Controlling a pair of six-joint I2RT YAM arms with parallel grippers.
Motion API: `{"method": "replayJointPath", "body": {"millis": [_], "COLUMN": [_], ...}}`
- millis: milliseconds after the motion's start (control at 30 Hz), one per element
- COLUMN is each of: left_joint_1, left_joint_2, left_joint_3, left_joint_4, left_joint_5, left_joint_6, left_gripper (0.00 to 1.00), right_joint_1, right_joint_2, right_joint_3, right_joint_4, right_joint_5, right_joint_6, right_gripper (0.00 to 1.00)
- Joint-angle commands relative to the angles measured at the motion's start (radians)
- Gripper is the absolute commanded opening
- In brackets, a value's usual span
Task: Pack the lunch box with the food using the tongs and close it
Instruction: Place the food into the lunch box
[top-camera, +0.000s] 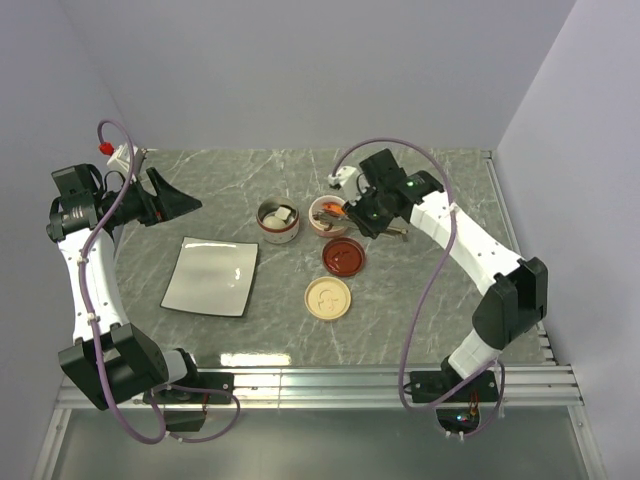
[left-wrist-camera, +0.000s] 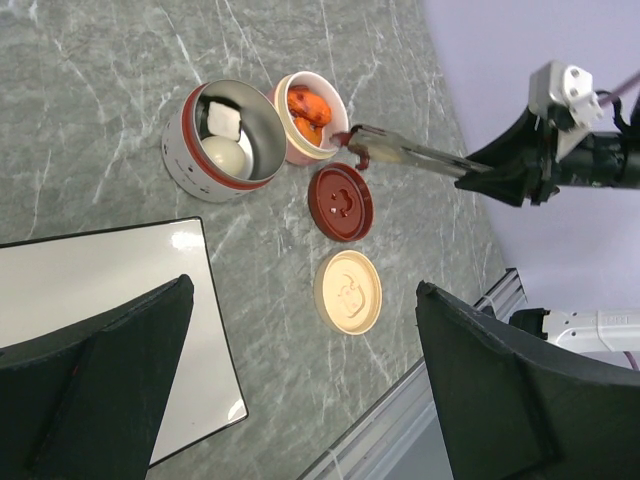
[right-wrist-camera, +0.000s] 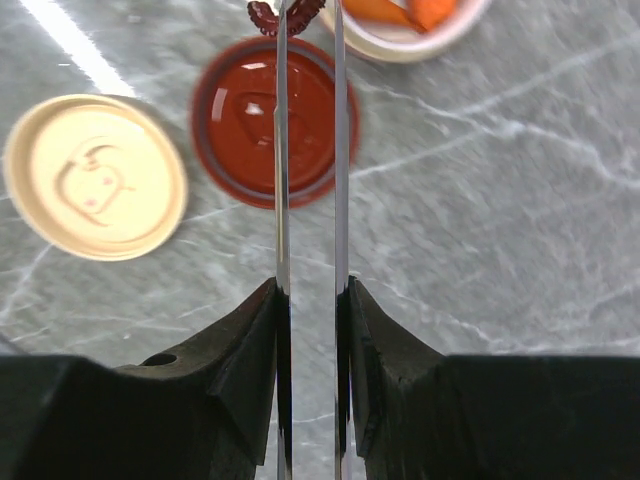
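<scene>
**lunchbot_fan:** What's the right gripper (right-wrist-camera: 310, 300) up to?

**marble_top:** It's closed partway on the tongs (right-wrist-camera: 281, 180). It pinches the two metal arms so they run almost parallel, straight up the middle of the right wrist view. The tips are at the top edge of that frame, right at the rim of the pink tin (left-wrist-camera: 300, 155), and there's a little dark red frilly bit (right-wrist-camera: 265, 15) at them. I honestly can't tell if it's pinched or just sitting there.

**lunchbot_fan:** And the food?

**marble_top:** Orange pieces (left-wrist-camera: 305, 108) are inside the pink tin. The silver tin (left-wrist-camera: 180, 150) is just off its left side, with a white ball (left-wrist-camera: 225, 155) and a white chunk (left-wrist-camera: 225, 122) in it. In the overhead view both tins are around the centre.

**lunchbot_fan:** Lids?

**marble_top:** Both are off and lying flat on the table (top-camera: 420, 290). The red lid (left-wrist-camera: 340, 202) is just below the pink tin, and the cream lid (left-wrist-camera: 348, 291) is just below that.

**lunchbot_fan:** Left arm?

**marble_top:** The left gripper (left-wrist-camera: 305, 284) is spread wide with nothing in it. It's up in the left of the overhead view, well apart from the tins. The white plate (top-camera: 205, 280) sits lower left of the silver tin.
</scene>
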Motion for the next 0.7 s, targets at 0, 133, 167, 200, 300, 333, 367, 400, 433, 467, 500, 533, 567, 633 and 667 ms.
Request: {"method": "replayJointPath", "body": {"millis": [0, 133, 167, 200, 300, 333, 367, 400, 433, 467, 500, 533, 567, 633, 667], "left_joint_1": [0.004, 0.005, 0.005, 0.005, 0.004, 0.005, 0.004, 0.004, 0.004, 0.005, 0.004, 0.005, 0.005, 0.005, 0.005], "left_joint_2": [-0.010, -0.010, -0.010, -0.010, -0.007, -0.006, -0.004, -0.006, -0.006, -0.004, -0.004, -0.006, -0.004, -0.003, -0.001], "left_joint_3": [0.041, 0.044, 0.044, 0.042, 0.044, 0.044, 0.042, 0.041, 0.039, 0.039, 0.036, 0.036, 0.035, 0.030, 0.029], "left_joint_4": [0.019, 0.009, 0.008, 0.008, 0.008, 0.008, 0.009, 0.009, 0.008, 0.009, 0.008, 0.008, 0.011, 0.012, 0.012], "left_joint_5": [0.028, 0.019, 0.019, 0.017, 0.019, 0.017, 0.016, 0.014, 0.013, 0.013, 0.011, 0.010, 0.010, 0.010, 0.010], "left_joint_6": [-0.005, 0.002, 0.006, 0.006, 0.004, 0.004, 0.004, 0.006, 0.006, 0.007, 0.009, 0.009, 0.009, 0.009, 0.009], "left_gripper": [0.99, 0.99, 0.99, 1.00, 0.99, 0.99, 0.99, 0.99, 0.99, 0.99, 0.99, 0.99, 1.00, 0.99, 0.99], "right_joint_1": [-0.062, -0.105, -0.108, -0.117, -0.122, -0.122, -0.120, -0.120, -0.122, -0.119, -0.122, -0.120, -0.120, -0.120, -0.122], "right_joint_2": [0.035, 0.099, 0.110, 0.122, 0.154, 0.164, 0.177, 0.185, 0.200, 0.205, 0.213, 0.225, 0.231, 0.246, 0.250], "right_joint_3": [0.040, 0.065, 0.071, 0.075, 0.097, 0.104, 0.115, 0.138, 0.149, 0.158, 0.173, 0.180, 0.186, 0.197, 0.200], "right_joint_4": [0.031, 0.054, 0.059, 0.062, 0.080, 0.085, 0.085, 0.082, 0.079, 0.075, 0.074, 0.072, 0.069, 0.071, 0.071], "right_joint_5": [-0.008, -0.020, -0.022, -0.025, -0.025, -0.023, -0.023, -0.028, -0.029, -0.031, -0.034, -0.037, -0.037, -0.035, -0.037], "right_joint_6": [0.007, 0.014, 0.012, 0.007, -0.003, -0.003, -0.003, -0.002, -0.002, 0.000, -0.002, -0.002, -0.002, -0.003, -0.003], "right_gripper": [0.33, 0.32, 0.33, 0.32, 0.33, 0.33, 0.33, 0.33, 0.33, 0.33, 0.33, 0.33, 0.33, 0.33, 0.33]}}
